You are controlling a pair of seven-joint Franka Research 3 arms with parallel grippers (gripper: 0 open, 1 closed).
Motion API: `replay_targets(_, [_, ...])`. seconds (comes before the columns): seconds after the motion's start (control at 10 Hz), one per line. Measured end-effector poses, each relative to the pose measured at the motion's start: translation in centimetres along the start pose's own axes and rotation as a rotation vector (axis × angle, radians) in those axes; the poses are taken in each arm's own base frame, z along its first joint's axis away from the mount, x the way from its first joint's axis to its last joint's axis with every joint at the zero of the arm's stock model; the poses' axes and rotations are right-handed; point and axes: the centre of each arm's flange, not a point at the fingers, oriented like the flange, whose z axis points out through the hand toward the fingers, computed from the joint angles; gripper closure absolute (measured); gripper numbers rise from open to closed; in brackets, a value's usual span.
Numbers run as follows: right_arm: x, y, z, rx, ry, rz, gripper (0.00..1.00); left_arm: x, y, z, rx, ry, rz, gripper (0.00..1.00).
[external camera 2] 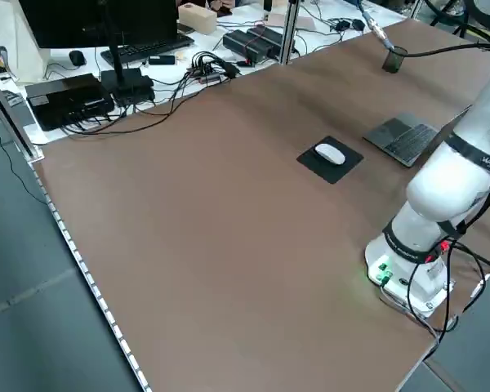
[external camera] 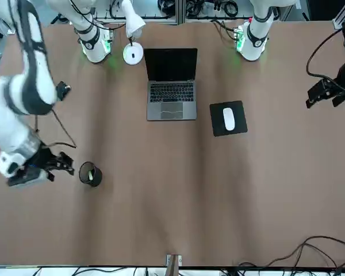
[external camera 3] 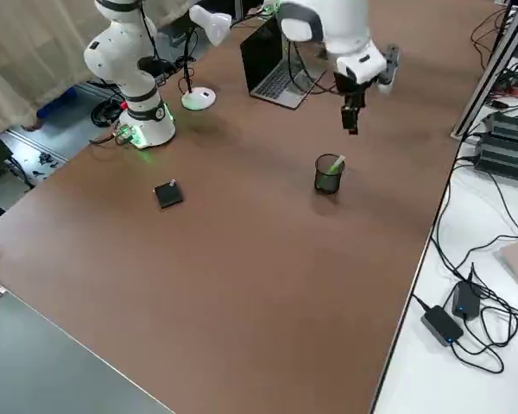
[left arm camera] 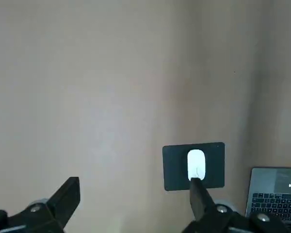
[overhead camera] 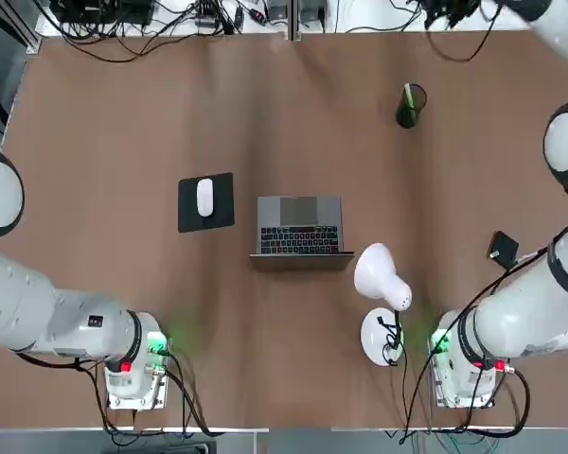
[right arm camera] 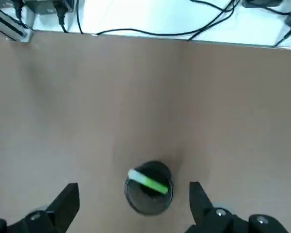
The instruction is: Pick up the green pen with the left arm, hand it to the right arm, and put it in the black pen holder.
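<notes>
Fingers of the right gripper spread wide with nothing between them, hovering above the black pen holder. Green pen inside that holder, leaning against its rim, upper end poking out; lower part hidden behind the mesh wall. Holder upright on the brown table, near the far edge on the right side, well apart from the laptop.

Right gripper seen from the right side raised above and a little beyond the holder, not touching it. In the top view partly cut off at the frame's top edge, its dark fingers partly visible.

Fingers of the left gripper likewise open and empty, high above the table, over the bare area near the mouse on its black mouse pad. In the front view the left gripper half cut off at the frame edge, dark and hard to read.

White desk lamp beside the right arm's base, its head covering part of its own stand. Small flat black box near the right arm, partly crossed by a cable.
</notes>
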Motion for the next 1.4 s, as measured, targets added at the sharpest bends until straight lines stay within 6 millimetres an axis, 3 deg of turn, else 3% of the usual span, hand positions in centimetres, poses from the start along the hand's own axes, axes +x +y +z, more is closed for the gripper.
replay_targets(0.3, [-1.3,1.8,-8.9,-0.125,-0.033,0.058,0.00,0.0,0.5,0.0,0.000,0.001,0.008,0.00])
replay_targets(0.6, [-3.4,0.9,-16.1,-0.180,-0.072,0.138,0.00,-0.1,0.5,-0.3,-0.001,0.005,0.009,0.00])
replay_targets(0.8, [-3.5,0.8,-17.1,-0.183,-0.072,0.149,0.00,-0.1,0.5,-0.4,-0.001,0.007,0.009,0.00])
replay_targets(1.4, [-3.0,3.2,-15.4,-0.193,-0.065,0.181,0.00,-0.1,0.6,-0.2,-0.001,0.004,0.010,0.00])
